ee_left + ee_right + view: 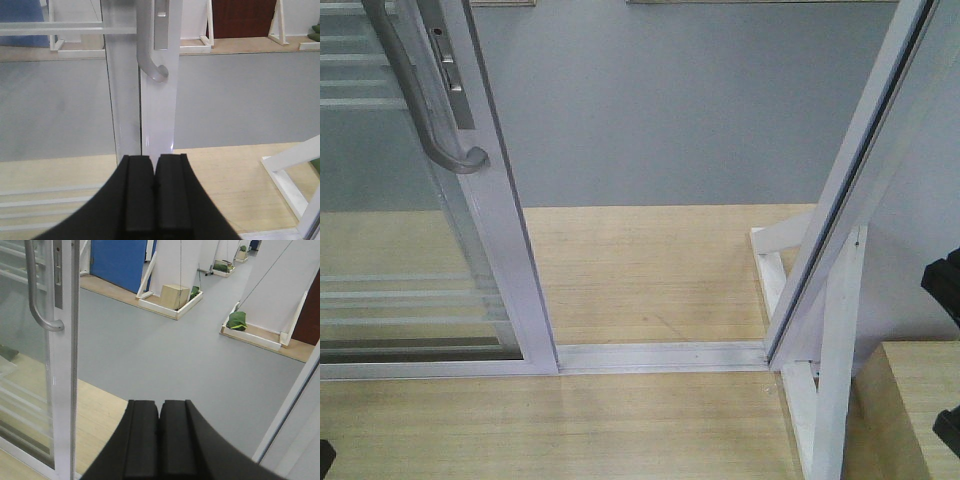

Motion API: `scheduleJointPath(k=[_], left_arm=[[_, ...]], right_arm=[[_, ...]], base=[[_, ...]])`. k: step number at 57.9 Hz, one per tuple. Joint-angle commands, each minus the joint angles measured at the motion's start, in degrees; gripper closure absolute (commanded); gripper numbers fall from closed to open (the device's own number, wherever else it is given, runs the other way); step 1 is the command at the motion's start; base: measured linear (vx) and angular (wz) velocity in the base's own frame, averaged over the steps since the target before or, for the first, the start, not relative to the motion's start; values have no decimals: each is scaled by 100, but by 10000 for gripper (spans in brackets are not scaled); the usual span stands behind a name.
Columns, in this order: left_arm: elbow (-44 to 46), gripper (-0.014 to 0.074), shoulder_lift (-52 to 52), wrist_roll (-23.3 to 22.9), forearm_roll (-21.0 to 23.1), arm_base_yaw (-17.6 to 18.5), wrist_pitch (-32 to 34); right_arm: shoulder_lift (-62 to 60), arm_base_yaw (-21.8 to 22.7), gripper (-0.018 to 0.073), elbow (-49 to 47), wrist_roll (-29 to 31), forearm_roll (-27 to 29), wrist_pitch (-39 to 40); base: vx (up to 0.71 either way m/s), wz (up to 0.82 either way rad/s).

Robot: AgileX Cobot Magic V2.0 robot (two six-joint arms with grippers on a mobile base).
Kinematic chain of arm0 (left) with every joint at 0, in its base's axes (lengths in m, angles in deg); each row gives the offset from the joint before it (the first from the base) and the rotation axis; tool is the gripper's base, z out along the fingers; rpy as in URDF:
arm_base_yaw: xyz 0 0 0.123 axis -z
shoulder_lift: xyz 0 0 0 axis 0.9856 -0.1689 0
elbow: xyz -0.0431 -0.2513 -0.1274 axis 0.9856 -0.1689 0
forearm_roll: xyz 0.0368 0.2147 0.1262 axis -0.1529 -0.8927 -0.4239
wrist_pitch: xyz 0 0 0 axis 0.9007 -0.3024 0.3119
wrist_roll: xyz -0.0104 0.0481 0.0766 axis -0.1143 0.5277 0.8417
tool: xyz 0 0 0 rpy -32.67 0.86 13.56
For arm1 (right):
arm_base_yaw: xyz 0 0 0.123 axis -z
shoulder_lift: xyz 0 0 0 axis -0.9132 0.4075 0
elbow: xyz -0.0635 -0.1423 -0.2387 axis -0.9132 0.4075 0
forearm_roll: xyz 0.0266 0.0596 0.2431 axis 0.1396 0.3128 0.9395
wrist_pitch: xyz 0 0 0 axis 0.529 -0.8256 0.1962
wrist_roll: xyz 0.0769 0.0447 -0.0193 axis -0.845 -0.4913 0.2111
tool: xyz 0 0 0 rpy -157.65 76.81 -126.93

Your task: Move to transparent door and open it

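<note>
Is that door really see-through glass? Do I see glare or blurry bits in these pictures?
Yes: in the front view the floor shows through the transparent door, slightly hazy, with no strong glare. In the left wrist view a bright sheen runs down the glossy frame, and the left gripper looms dark and soft-edged. In the right wrist view the right gripper is likewise dark, while the distant room stays evenly lit.

The transparent door (415, 190) runs off the front view's top and left edges, cutting its grey handle (420, 95) short. Black shapes at the right edge (945, 285) are perhaps arm parts, too cropped to tell.
</note>
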Motion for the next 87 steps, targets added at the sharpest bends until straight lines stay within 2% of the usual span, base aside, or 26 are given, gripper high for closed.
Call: scheduleJointPath(k=[1,46,49,54,57,62,69,73,77,81,87], left_arm=[[-177,596,80,-67,64,-13,468],[-172,596,71,-81,64,-13,475],[-172,596,71,-81,64,-13,475],[-172,596,71,-81,64,-13,475],[-172,596,71,-81,64,-13,475],[-172,596,71,-81,64,-13,475],[-172,596,71,-81,64,-13,475],[-172,596,71,-81,64,-13,475],[-172,596,71,-81,64,-13,475],[-172,596,71,-81,64,-13,475],[-172,596,71,-81,64,-13,475]], right_arm=[[42,-3,559,-165,18,10,437],[42,-3,559,-165,23,10,436],[42,-3,559,-165,22,-129,436],[36,-3,559,-115,12,-805,476],[-34,-3,559,84,-47,-1132,668],[-245,-3,559,722,-160,-1327,1395],[-704,-3,559,1812,-458,-1075,2549],[-991,-3,559,2236,-708,-907,2839],[-1257,-3,559,2587,-967,-783,2856],[-1443,35,559,2546,-1018,-789,2288],[-1638,391,559,2563,-1161,-781,2062]], base=[[0,0],[0,0],[0,0],[0,0],[0,0],[0,0],[0,0],[0,0],[0,0],[0,0],[0,0]])
